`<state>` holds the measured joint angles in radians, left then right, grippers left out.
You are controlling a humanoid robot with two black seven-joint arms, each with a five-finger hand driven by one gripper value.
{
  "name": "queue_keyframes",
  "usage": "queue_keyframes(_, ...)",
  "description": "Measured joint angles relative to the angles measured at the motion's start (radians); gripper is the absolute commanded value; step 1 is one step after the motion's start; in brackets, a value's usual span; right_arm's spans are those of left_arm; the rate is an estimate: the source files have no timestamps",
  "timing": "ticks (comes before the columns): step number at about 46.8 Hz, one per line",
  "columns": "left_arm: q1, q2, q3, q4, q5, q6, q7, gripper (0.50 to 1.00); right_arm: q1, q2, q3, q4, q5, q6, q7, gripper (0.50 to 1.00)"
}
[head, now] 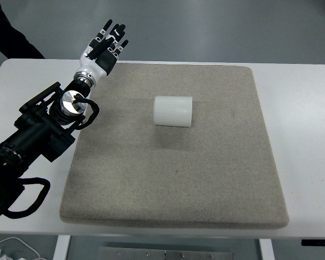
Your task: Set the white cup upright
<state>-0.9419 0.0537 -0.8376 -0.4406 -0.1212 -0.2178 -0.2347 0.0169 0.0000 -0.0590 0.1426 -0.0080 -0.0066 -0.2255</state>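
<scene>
Nearest the camera, at six o'clock, the white desk (306, 162) shows its front edge, and a grey felt mat (173, 179) covers most of its top. At eight o'clock the left arm (38, 135) comes in from the side and reaches toward eleven o'clock. Just past the mat's centre, toward twelve o'clock, the white cup (173, 111) lies on its side on the mat, its long axis running from nine to three o'clock. It is a plain, matte, pale cylinder with faint ribbing; which end is open I cannot tell. It looks light and stiff, likely to roll if nudged, so a grip across the curved wall seems safest. Farthest off, at eleven o'clock, the left hand (104, 47) hovers over the mat's far corner, fingers spread, holding nothing, well apart from the cup.
</scene>
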Motion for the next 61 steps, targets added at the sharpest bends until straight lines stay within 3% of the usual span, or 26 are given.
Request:
queue_keyframes(32,-0.011,0.011,0.011,0.005,0.011,-0.012,0.003,0.994,0.0,0.0,0.001,0.0,0.0,0.0,0.0,0.93)
queue_keyframes(41,-0.037,0.014,0.099,0.001,0.033,-0.016,0.002,0.994,0.0,0.0,0.0,0.0,0.0,0.0,0.0,0.93)
queue_keyframes(51,-0.075,0.014,0.168,-0.023,0.202,-0.008,0.007,0.99,0.0,0.0,0.0,0.0,0.0,0.0,0.0,0.93)
queue_keyframes(61,-0.093,0.019,0.17,-0.106,0.476,0.022,0.022,0.988,0.0,0.0,0.0,0.0,0.0,0.0,0.0,0.93)
